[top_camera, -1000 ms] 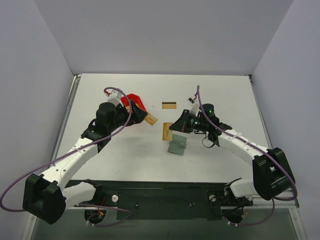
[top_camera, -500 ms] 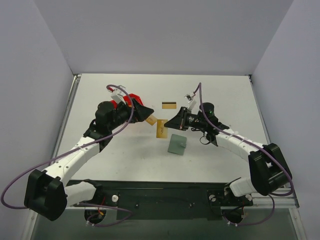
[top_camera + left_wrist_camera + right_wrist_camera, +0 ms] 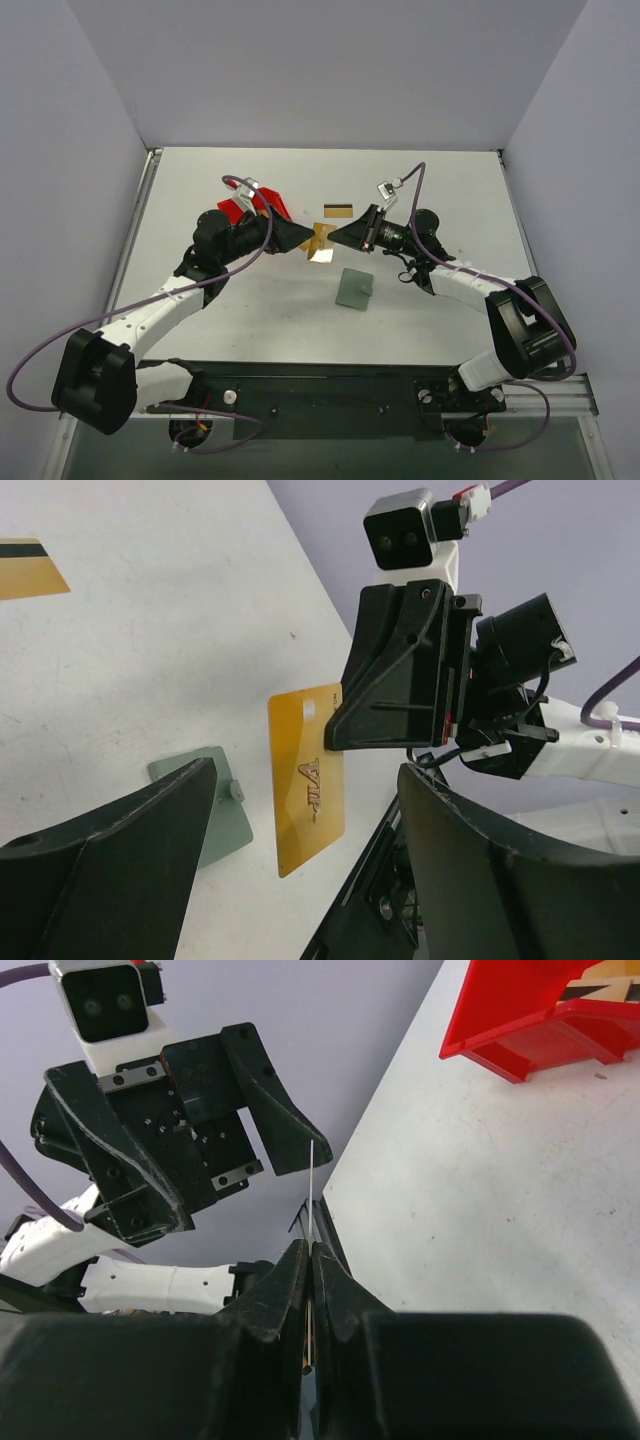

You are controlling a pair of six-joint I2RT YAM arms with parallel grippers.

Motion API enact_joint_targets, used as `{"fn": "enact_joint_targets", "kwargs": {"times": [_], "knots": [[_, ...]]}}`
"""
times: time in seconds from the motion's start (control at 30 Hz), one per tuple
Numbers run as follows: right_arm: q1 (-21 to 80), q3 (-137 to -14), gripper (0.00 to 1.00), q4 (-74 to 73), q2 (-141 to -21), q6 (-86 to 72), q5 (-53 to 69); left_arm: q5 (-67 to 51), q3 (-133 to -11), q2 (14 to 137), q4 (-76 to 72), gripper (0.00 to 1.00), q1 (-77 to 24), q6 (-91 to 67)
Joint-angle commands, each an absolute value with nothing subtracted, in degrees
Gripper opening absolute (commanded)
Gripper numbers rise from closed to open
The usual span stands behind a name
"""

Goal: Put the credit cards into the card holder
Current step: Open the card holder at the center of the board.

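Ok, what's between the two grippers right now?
One gold credit card, pinched by the shut right gripper, facing the open left gripper. The left wrist view shows it best.

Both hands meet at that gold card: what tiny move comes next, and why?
Probably the left hand closes on the gold card: its fingers stand open either side of the free end, while the right hand pinches the other end.

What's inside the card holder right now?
Nothing visible. The card holder lies flat on the table, grey-green outside up; no card sticks out, and its pockets are covered.
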State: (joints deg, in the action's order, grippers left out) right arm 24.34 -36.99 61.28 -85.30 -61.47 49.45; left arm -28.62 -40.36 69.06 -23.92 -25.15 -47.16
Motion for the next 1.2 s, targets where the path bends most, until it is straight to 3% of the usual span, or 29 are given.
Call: {"fn": "enact_joint_targets", "kwargs": {"times": [0.0, 0.4, 0.53, 0.7, 0.77, 0.93, 1.17], "knots": [[23.99, -36.83, 0.00, 70.49, -84.90, -63.46, 50.71, -33.22, -39.55, 69.17, -31.11, 0.79, -26.01, -49.48], [23.91, -36.39, 0.00, 71.10, -84.11, -63.63, 50.80, -35.59, -37.97, 72.42, -37.97, 0.58, -28.21, -53.09], [23.91, -36.39, 0.00, 70.84, -84.11, -63.46, 50.98, -36.12, -38.32, 72.86, -38.84, 0.39, -28.48, -53.44], [23.91, -36.39, 0.00, 70.58, -83.76, -63.02, 50.98, -36.91, -38.41, 73.74, -40.08, 0.02, -28.74, -54.40], [23.91, -36.30, 0.01, 70.31, -83.76, -62.84, 50.98, -37.35, -38.15, 74.09, -41.04, 0.00, -28.74, -55.10], [23.99, -36.04, 0.16, 71.10, -83.67, -63.02, 50.80, -35.69, -37.35, 74.01, -43.07, 0.00, -28.83, -56.07], [24.78, -35.95, 0.19, 71.37, -83.76, -62.84, 51.15, -33.31, -37.53, 73.83, -43.59, 0.00, -28.83, -56.69]]}}
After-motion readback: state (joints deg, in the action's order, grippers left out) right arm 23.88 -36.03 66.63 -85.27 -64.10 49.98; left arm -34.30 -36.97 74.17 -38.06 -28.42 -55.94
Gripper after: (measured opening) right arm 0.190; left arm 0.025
